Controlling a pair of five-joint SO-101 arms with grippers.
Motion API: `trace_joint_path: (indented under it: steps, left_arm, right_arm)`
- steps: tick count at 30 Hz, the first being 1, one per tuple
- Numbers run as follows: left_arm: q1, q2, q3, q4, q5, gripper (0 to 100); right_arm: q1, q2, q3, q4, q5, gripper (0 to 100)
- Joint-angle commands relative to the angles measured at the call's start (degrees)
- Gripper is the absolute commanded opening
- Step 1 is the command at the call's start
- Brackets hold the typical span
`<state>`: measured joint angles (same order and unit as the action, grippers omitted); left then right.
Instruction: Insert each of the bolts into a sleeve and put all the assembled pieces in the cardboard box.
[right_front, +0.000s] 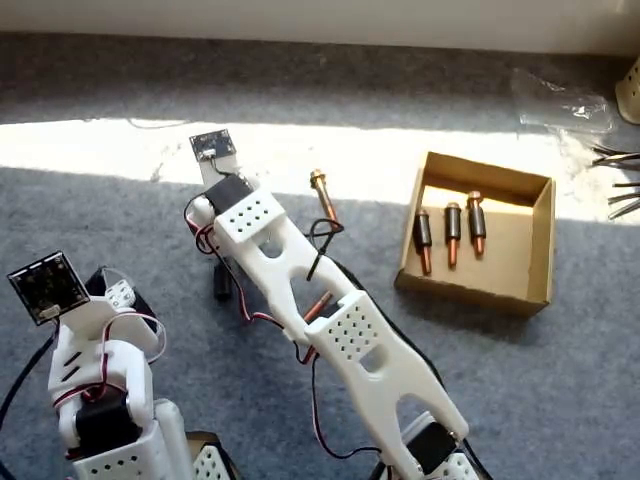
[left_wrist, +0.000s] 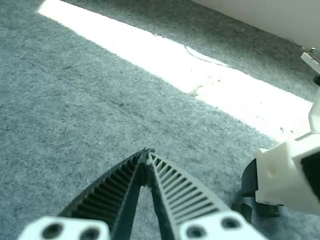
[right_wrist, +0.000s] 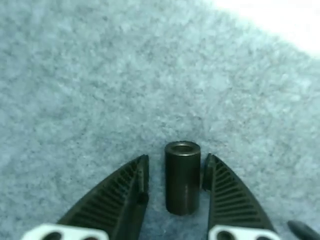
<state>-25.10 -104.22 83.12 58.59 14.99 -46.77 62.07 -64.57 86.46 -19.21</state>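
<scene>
Now: sleeve (right_wrist: 182, 177) flat on carpet (right_wrist: 75, 75) btwn spread fingers of right gripper (right_wrist: 176, 157), long axis running fwd along them, so right arm nearer; left gripper (left_wrist: 147, 152) tips pressed together, well apart.

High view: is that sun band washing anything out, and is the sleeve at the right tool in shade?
High view: the sun band glares over the loose bolt and the far wall of the cardboard box. Left wrist view: the band lies beyond the shut left tool. Right wrist view: the sleeve sits shaded within the open right tool.
</scene>
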Motion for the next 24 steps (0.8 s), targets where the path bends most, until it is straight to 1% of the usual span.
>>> trace_joint_path:
  steps: [1,4,7,11,14,20,24]
  left_arm:
    - [-0.48,-0.31,-0.22,-1.41,-1.23,1]
    - [-0.48,-0.31,-0.22,-1.41,-1.23,1]
    - [-0.48,-0.31,-0.22,-1.41,-1.23,1]
    - [-0.48,-0.31,-0.22,-1.41,-1.23,1]
    - [-0.48,-0.31,-0.13,-1.41,-1.23,1]
    - [-0.40,-0.31,1.98,-4.48,-1.23,1]
    - [-0.40,-0.31,3.56,-7.21,-1.23,1]
  right_arm:
    - [-0.13,-0.40,-1.63,0.66,-0.35,14.2]
    - [0.48,-0.40,-1.63,0.57,-0.35,5.7]
    - [1.01,-0.48,-1.63,0.57,-0.53,1.0]
    - [1.10,-1.01,-2.24,1.10,-0.26,0.4]
    - [1.27,-2.07,-5.93,3.91,-0.09,0.4]
    - [1.71,-4.18,-19.65,11.38,9.32,0.4]
    - [1.98,-4.44,-31.43,14.46,16.18,0.4]
